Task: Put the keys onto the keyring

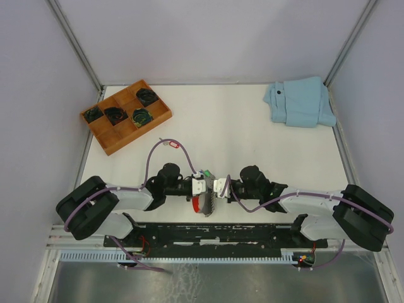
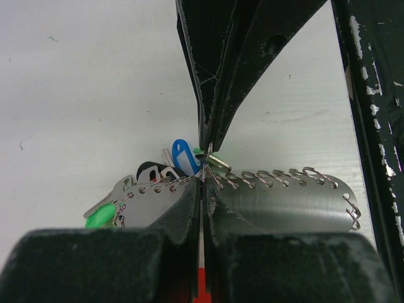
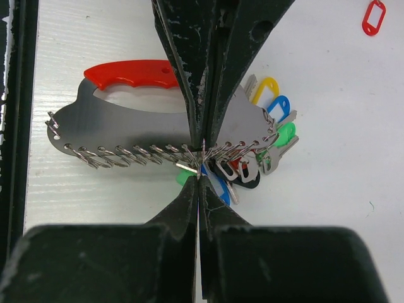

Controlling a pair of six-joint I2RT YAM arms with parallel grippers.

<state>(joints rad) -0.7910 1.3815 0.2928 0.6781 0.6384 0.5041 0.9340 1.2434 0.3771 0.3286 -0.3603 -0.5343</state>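
Between my two tools, near the front edge of the white table (image 1: 240, 132), sits the keyring (image 3: 139, 129). It is a flat silver metal plate with a curved red plastic handle and a row of small wire rings along one edge. My left tool (image 2: 203, 165) is fully closed, its tips pinching a wire ring on the keyring's ringed edge. My right tool (image 3: 201, 161) meets it from the opposite side, also fully closed on the keyring at the same spot. I cannot tell whether the keyring rests on the table or is lifted.

Bunched at one end of the keyring are the keys (image 3: 278, 158), small silver metal ones. A green plastic tag (image 3: 285, 134), a blue plastic tag (image 2: 184, 156), a yellow plastic tag (image 3: 265, 88) and black key heads (image 3: 249, 180) crowd against them.

Apart from the keyring, a small red plastic tag (image 3: 374, 17) lies alone on the table. Far beyond the keyring to the left is a brown wooden compartment tray (image 1: 95, 134) holding dark coiled items with green bits (image 1: 142, 116). Far beyond it to the right lies a folded light blue cloth (image 1: 300, 102).
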